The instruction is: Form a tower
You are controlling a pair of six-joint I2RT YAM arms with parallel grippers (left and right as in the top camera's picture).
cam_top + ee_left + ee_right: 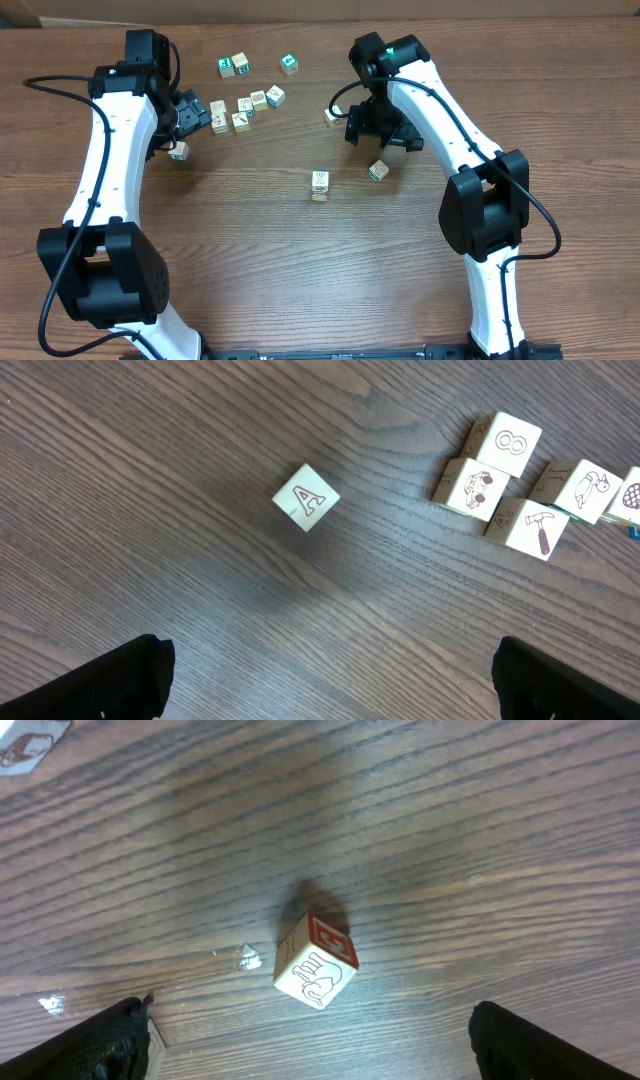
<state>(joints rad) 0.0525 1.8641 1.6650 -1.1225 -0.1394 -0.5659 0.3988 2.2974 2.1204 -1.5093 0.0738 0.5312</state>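
under spread left hand [335, 685] | loose cube [306, 498] | letter "a"

Lone letter cube [306, 498] left of cube cluster [470, 488]

Matt wooden tower [319, 185], grained wood table [300, 270]

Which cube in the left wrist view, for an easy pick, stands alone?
The A-printed cube; the others crowd together at upper right.
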